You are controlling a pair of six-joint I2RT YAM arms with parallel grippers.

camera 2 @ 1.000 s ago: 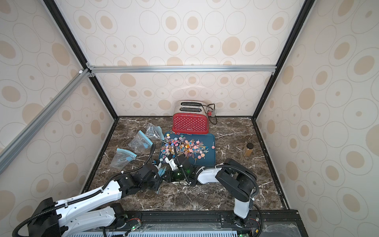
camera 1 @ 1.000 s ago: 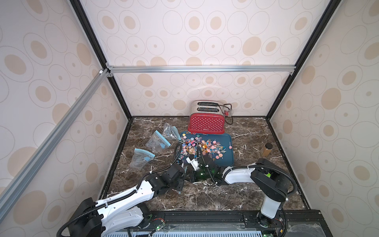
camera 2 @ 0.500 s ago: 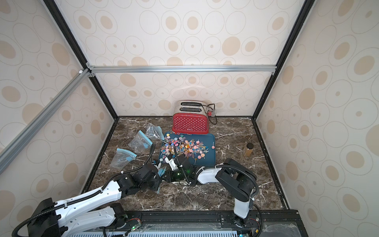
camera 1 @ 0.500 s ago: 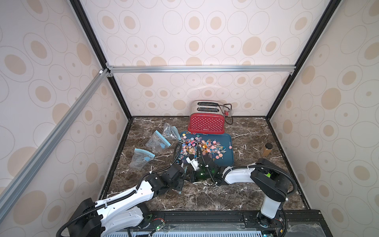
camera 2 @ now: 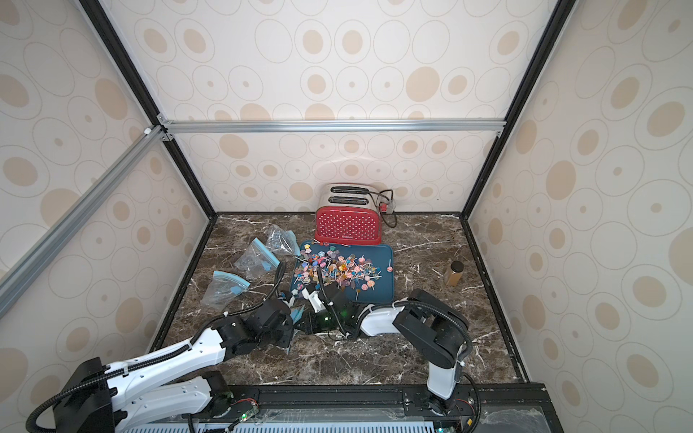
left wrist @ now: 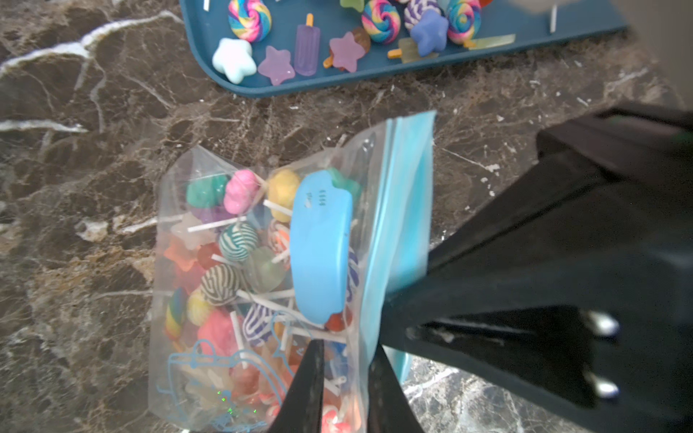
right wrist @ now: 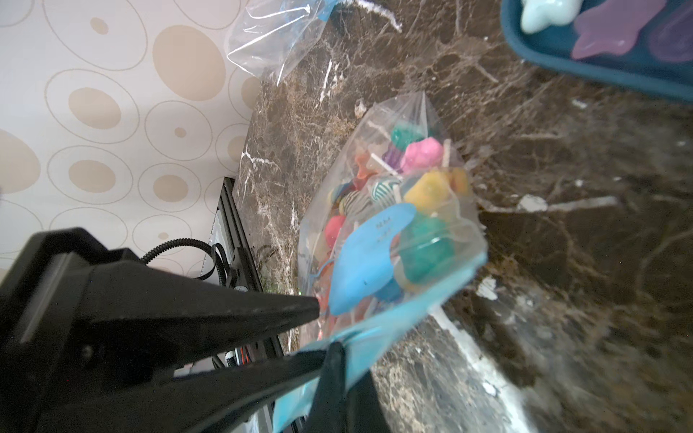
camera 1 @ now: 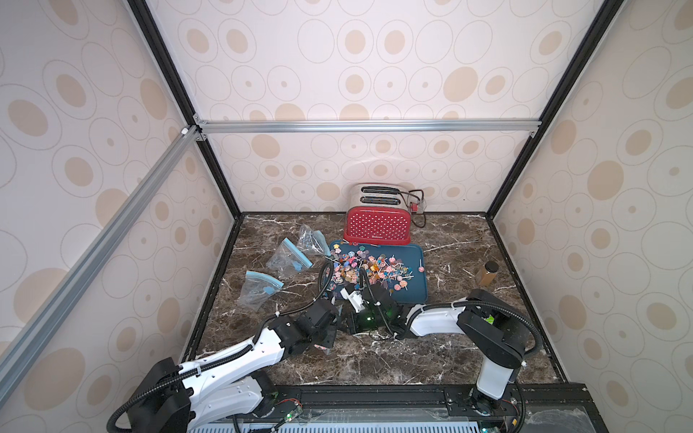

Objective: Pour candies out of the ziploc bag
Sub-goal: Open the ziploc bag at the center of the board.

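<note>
Left wrist view | ziploc bag (left wrist: 195, 360) w/ candies (left wrist: 240, 191) inside, over marble surface (left wrist: 86, 180), just beside tray (left wrist: 210, 56) edge | R jaws: fully closed, pinching bag's blue zip strip (left wrist: 405, 195) | L jaws: narrow gap, bag top edge betw. them, can't tell if gripping | both top views: more candies loose on tray, 3 empty bags (camera 1: 258, 290) beside it
</note>
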